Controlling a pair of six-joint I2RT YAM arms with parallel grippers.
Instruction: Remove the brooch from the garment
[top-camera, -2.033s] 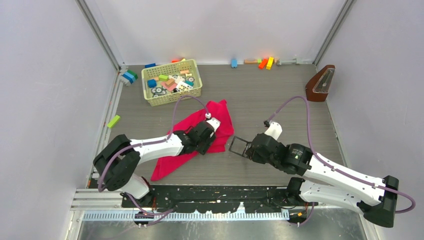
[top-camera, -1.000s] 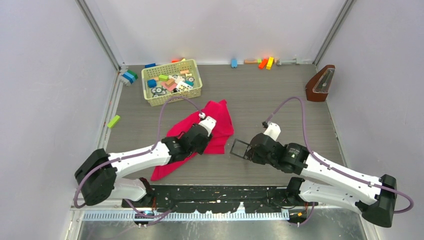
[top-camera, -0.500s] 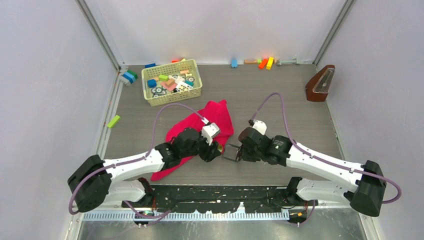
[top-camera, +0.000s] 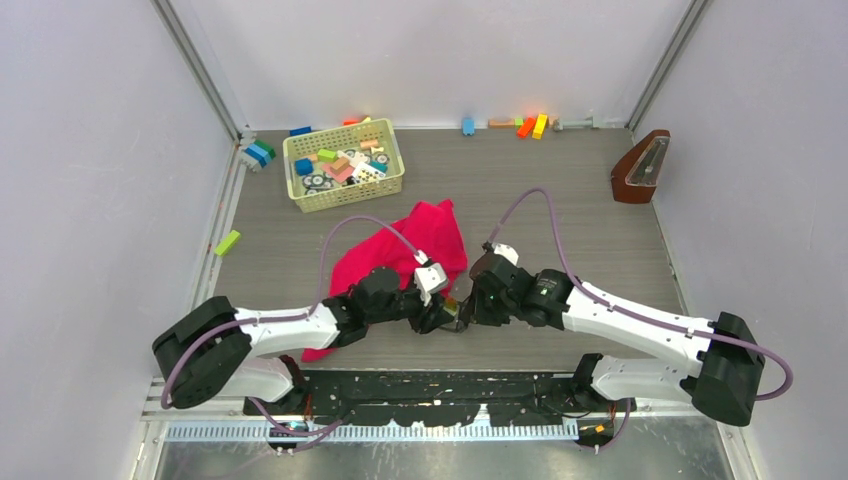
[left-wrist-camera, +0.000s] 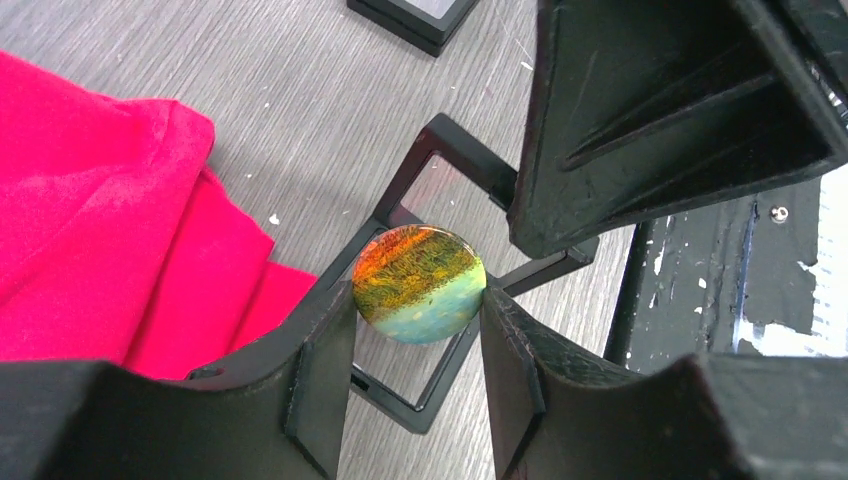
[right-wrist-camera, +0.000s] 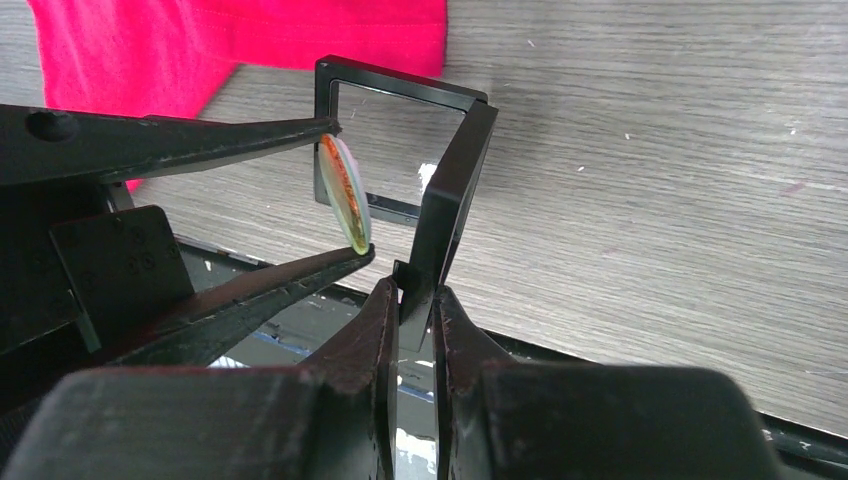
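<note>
The left gripper (left-wrist-camera: 418, 300) is clamped on the small round brooch (left-wrist-camera: 420, 283), a glossy badge with orange, green and pale yellowish tints. The two fingertips bear on opposite points of its rim, so the printed face is left uncovered and the disc is seen edge-on in the right wrist view. The brooch is clear of the garment (left-wrist-camera: 90, 220), the large crimson-pink cloth, which lies flat on the grey wood-grain table (top-camera: 560, 180) just behind and to the left of both grippers. No fabric is caught between the fingertips.

The right gripper (right-wrist-camera: 415, 292) is closed on one side bar of a thin square black frame (right-wrist-camera: 455, 150) with a clear centre. The jaws stand nearly together, with only the slim bar between them. The frame is held on edge, tilted up off the table – this turns its open face toward the brooch. The brooch sits close to one edge of the frame; whether it touches the film cannot be told.

Judgement: the removal step appears complete, and the current step is the transfer of the brooch to the frame. The next move calls for a fine approach – the disc is gripped on a narrow rim and could slip or rotate if pressed against the film off-centre.

A pale yellow mesh basket (top-camera: 343, 165) of coloured blocks stands well apart at the far left of the table.
</note>
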